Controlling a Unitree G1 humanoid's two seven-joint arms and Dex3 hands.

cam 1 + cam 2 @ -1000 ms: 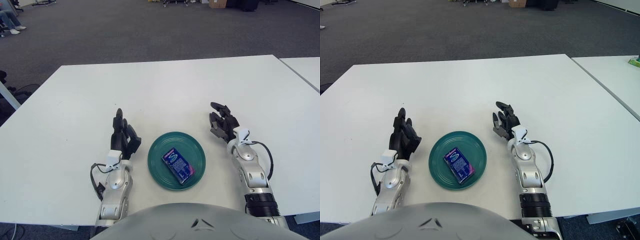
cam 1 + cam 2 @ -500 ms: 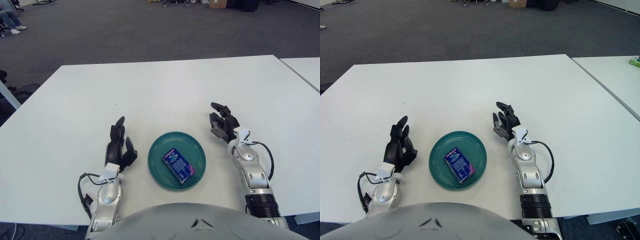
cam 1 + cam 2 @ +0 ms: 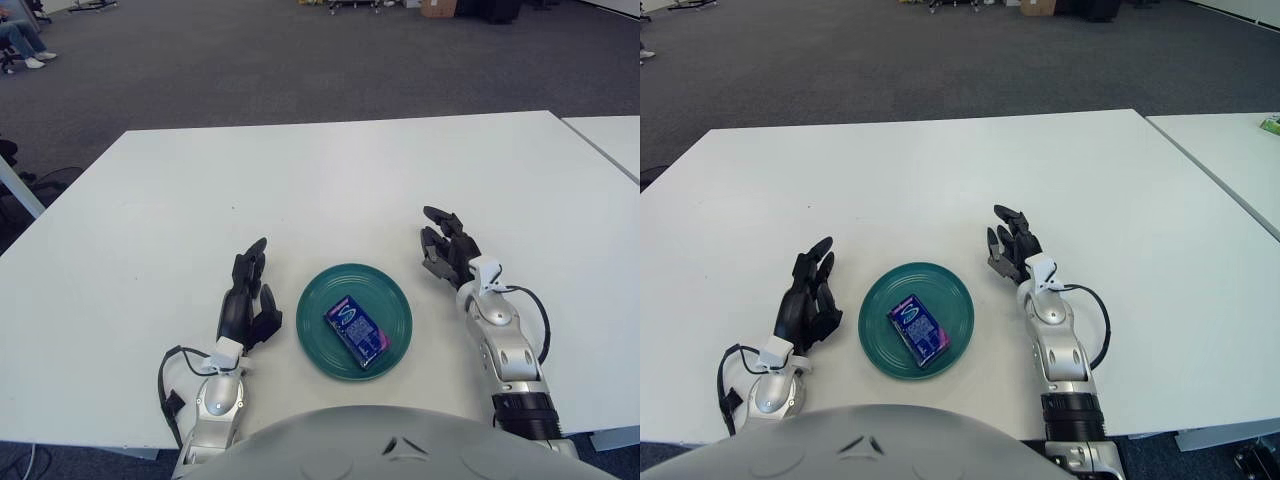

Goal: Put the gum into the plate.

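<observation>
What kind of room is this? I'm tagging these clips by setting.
Probably an open office or lab: a white table standing on dark grey carpet, a second table alongside it, and boxes and equipment along the far wall.

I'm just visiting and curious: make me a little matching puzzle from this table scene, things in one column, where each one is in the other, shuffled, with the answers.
Things
1. gum
2. plate
3. left hand
4. right hand

Places
A. on the table, between the two hands
B. right of the plate, holding nothing
C. lying in the plate
D. left of the plate, fingers open

Pairs: 1-C, 2-A, 3-D, 4-B
</observation>
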